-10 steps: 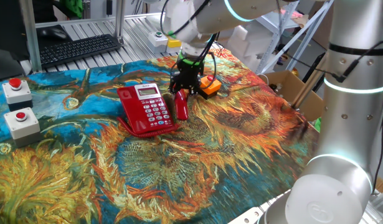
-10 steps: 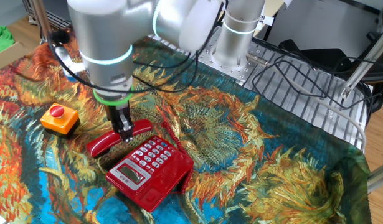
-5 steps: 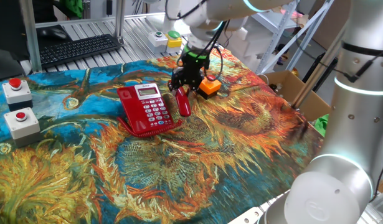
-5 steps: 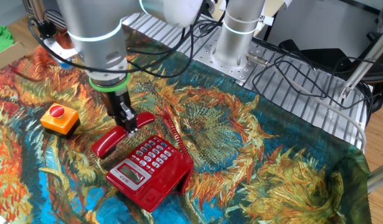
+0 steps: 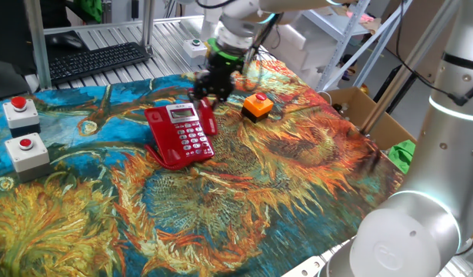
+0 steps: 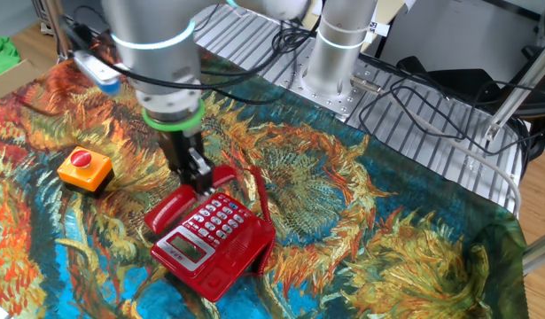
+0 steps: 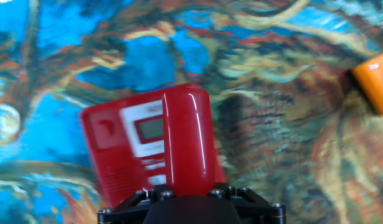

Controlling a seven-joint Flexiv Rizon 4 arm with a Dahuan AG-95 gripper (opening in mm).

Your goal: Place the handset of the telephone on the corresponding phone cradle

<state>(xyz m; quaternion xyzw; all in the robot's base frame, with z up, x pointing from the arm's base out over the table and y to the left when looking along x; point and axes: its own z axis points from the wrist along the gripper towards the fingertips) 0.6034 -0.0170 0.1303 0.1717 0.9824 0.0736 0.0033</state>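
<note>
Presently: handset [image 6: 180, 206], glossy red, clamped in the end effector [image 6: 201, 182], held tilted over the telephone [image 6: 214, 245] beside its white keys. Orange button box [image 6: 83, 168] nearby, apart. All on the painted tabletop [image 6: 343, 204].

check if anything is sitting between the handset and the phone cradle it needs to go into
Nothing visible blocks it. The gripper holds the handset tilted just above the telephone, next to the keypad side. The orange button box sits apart on the cloth. The cradle itself is in plain view.
</note>
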